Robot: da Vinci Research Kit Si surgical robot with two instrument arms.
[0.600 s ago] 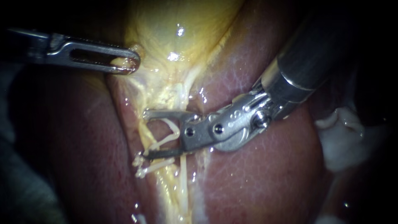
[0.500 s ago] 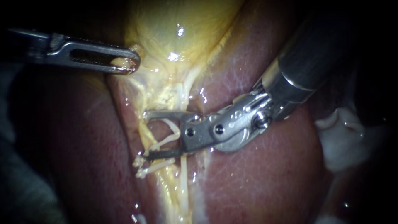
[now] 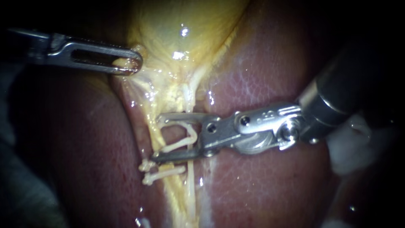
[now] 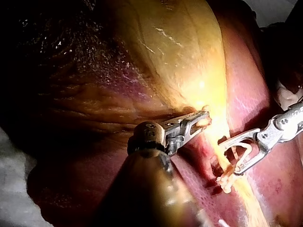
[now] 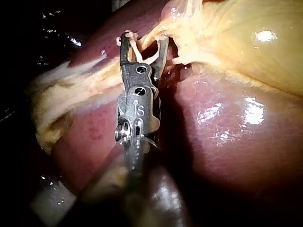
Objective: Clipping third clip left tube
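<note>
Gripping the pale yellow rim of the gallbladder (image 3: 181, 29), the left instrument (image 3: 134, 64) comes in from the left with its slotted jaws closed on a fold of that tissue. Below the fold the tissue stretches as a taut sheet. In the left wrist view the same jaws pinch the yellow tissue at their tips.

The right instrument (image 3: 157, 139) reaches in from the right across the liver (image 3: 270, 185). Its two jaws stand apart like a fork, one above and one below. An open whitish clip bends through the gap between them: it runs from near the upper jaw's tip back toward the hinge, then out along the lower jaw. No squeeze from both sides shows, so the jaws are spread around the left tube rather than clamped on it. The clip sits in them, still open. A pale strand (image 3: 190, 185) runs down just to the right, passing behind the base of the jaws and on along the yellow fatty band.

Just below the lower jaw a pale clip (image 3: 164, 172) lies crosswise on the tube. A small knobbed white end (image 3: 145, 165) shows between this clip and the jaw's tip, touching the jaw or very near it. A white gauze pad (image 3: 350, 145) sits at the right, partly hidden behind the right instrument's wrist.
</note>
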